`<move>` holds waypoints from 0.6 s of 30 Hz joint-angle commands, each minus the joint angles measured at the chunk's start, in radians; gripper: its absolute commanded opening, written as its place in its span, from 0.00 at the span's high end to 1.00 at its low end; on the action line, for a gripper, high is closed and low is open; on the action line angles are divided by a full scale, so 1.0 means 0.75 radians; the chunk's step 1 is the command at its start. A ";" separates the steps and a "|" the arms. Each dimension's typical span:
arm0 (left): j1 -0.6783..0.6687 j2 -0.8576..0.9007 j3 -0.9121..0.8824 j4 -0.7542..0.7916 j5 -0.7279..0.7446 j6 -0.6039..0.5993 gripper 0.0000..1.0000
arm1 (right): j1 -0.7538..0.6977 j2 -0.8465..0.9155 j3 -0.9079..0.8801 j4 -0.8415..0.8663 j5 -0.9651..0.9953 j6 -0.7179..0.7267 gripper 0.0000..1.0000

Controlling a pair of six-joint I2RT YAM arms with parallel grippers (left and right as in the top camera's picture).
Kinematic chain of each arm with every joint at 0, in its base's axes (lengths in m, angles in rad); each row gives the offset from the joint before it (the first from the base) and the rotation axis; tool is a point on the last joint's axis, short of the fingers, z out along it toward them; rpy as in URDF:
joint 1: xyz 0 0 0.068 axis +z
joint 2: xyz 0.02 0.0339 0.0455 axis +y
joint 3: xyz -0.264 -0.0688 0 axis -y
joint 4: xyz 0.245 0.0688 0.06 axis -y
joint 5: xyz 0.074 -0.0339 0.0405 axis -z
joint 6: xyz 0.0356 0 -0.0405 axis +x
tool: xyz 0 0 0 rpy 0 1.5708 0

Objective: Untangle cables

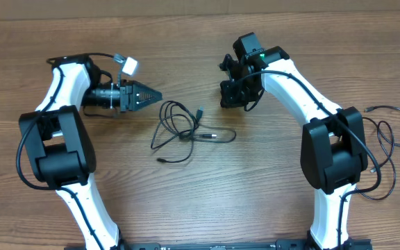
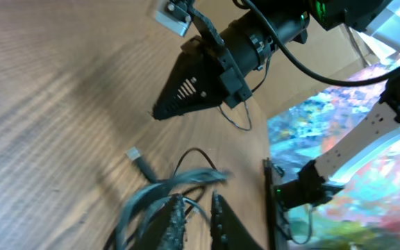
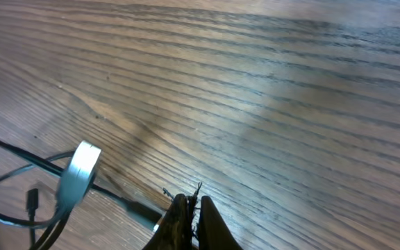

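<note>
Your left gripper [image 2: 198,201] stood with jaws a sliver apart, just beside the cables [image 1: 185,130], contact unclear; your right gripper [image 3: 188,208] hung pressed together, empty. The cables lay tangled on the table [image 1: 255,201] between the arms.

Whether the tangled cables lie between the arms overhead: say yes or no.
Yes, the tangled cables rest on the table between one arm and the other arm.

No text, label, brand, number or sign legible anywhere; nothing readable on cables [image 1: 184,133] or wooden table [image 1: 255,187].
</note>
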 commanded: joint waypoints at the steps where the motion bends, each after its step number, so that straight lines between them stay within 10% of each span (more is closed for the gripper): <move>1: 0.017 -0.001 -0.001 -0.004 0.048 0.136 0.88 | 0.004 -0.043 -0.008 0.020 -0.196 -0.073 0.95; 9: -0.008 -0.001 -0.001 0.096 -0.044 0.035 0.58 | 0.004 -0.043 -0.008 0.025 -0.372 -0.123 0.72; 18: -0.091 -0.001 -0.001 0.578 -0.506 -0.893 0.57 | 0.005 -0.042 -0.008 0.070 -0.373 -0.106 0.67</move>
